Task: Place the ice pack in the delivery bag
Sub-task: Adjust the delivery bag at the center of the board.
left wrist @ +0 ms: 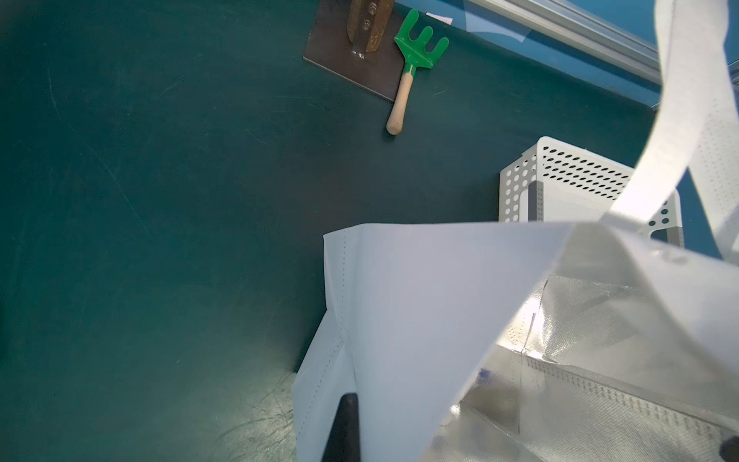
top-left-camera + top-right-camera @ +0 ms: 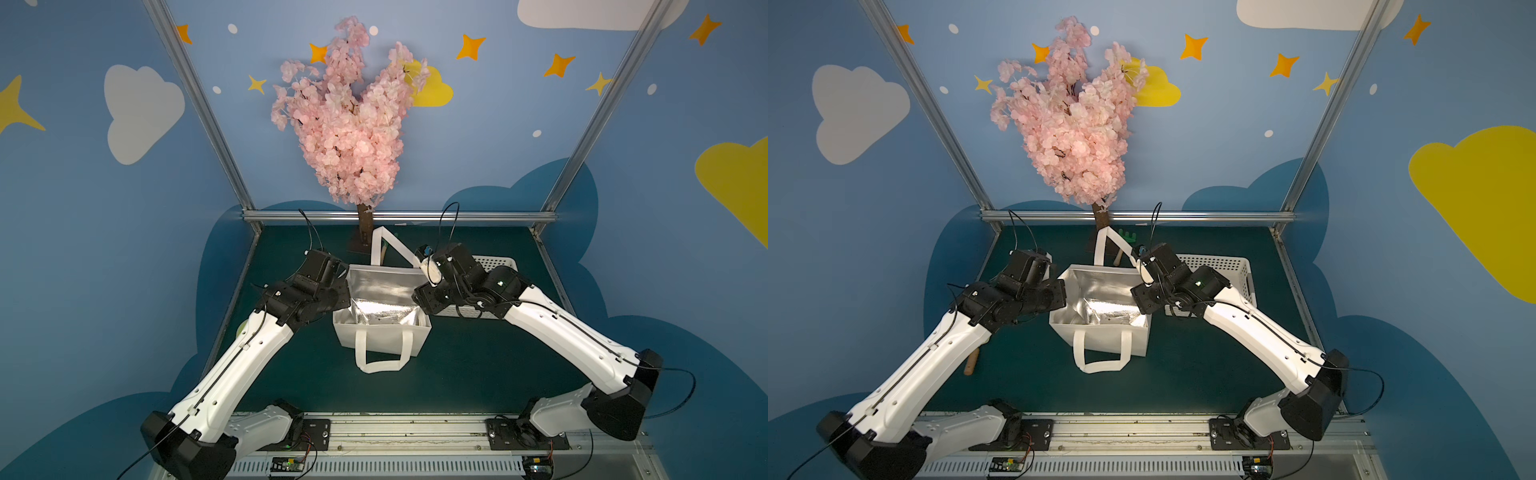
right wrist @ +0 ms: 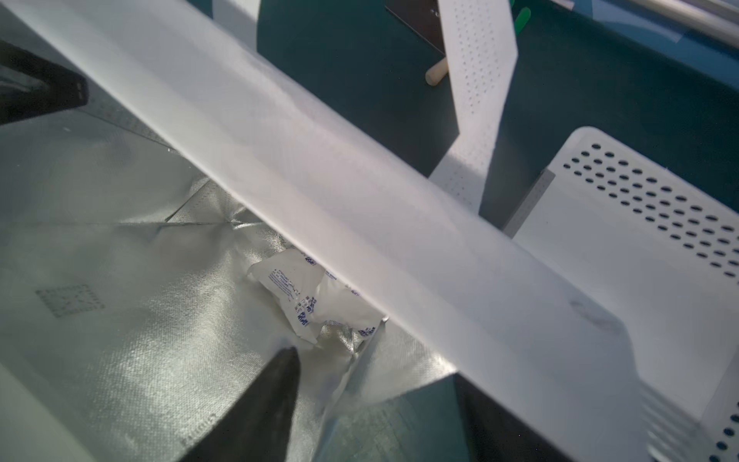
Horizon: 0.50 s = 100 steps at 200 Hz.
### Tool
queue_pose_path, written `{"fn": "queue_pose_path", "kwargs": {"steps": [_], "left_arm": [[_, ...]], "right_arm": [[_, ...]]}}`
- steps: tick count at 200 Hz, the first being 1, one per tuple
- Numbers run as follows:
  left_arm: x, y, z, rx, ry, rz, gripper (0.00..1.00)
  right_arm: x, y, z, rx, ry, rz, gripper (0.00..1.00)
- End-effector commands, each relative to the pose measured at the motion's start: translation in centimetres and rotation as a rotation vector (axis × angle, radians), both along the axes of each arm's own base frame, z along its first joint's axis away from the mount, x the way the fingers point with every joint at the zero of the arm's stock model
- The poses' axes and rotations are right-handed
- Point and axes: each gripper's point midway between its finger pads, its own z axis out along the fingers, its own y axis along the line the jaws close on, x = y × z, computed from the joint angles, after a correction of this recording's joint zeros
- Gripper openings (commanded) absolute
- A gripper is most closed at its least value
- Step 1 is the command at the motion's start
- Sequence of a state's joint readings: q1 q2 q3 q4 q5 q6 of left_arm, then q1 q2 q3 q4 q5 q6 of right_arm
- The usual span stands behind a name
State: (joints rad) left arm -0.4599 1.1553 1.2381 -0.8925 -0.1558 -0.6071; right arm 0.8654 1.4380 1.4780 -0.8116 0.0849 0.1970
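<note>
We see the crumpled white ice pack (image 3: 316, 296) with blue print lying in a floor corner of the white foil-lined delivery bag (image 2: 382, 336). The left gripper (image 2: 345, 272) is open at its wall; of the right gripper (image 2: 420, 298) we cannot tell. We should lift it straight out, clear of the flap (image 3: 360, 180).

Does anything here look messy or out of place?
Mildly: the ice pack lies crumpled in a corner of the bag, partly hidden by its flap. A green rake lying by the tree base seems unrelated.
</note>
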Motion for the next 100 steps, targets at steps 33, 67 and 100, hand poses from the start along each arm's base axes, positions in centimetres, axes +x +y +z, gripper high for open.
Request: {"fn": "queue_pose_path", "kwargs": {"steps": [33, 67, 100], "left_arm": [[0.1, -1.0, 2.1, -0.014, -0.085, -0.107, 0.10], [-0.4, -2.2, 3.5, 0.052, -0.156, -0.319, 0.26], [-0.7, -2.6, 3.8, 0.105, -0.190, -0.440, 0.30]], "right_arm": [[2.3, 0.6, 0.9, 0.044, -0.016, -0.008, 0.27], [4.2, 0.3, 1.5, 0.053, -0.016, 0.024, 0.15], [5.6, 0.0, 1.4, 0.036, -0.018, 0.055, 0.07]]}}
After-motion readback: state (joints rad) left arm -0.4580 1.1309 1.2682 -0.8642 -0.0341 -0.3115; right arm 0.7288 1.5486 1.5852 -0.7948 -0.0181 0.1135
